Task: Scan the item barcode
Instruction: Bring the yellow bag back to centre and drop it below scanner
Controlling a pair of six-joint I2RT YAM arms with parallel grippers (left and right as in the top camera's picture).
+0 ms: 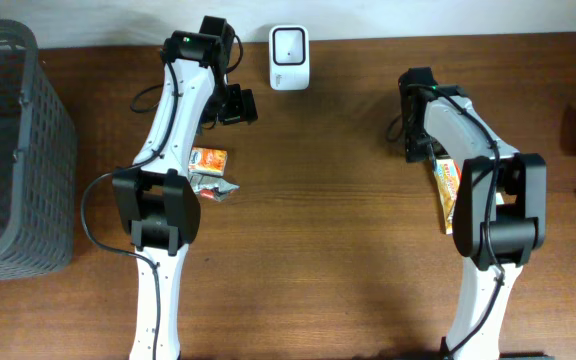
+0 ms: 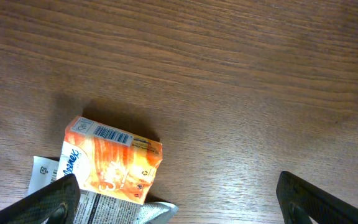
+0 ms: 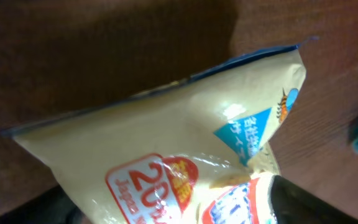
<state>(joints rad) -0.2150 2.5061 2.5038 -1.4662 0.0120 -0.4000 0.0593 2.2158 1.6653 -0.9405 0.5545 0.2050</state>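
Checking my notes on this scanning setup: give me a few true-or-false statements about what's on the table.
1. The Kleenex tissue pack lies on the table with its barcode showing. True.
2. The left gripper holds the tissue pack. False: it is open and empty.
3. The white scanner stands at the table's far edge. True.
4. The grey basket sits at the robot's right. False: it is at the left end.
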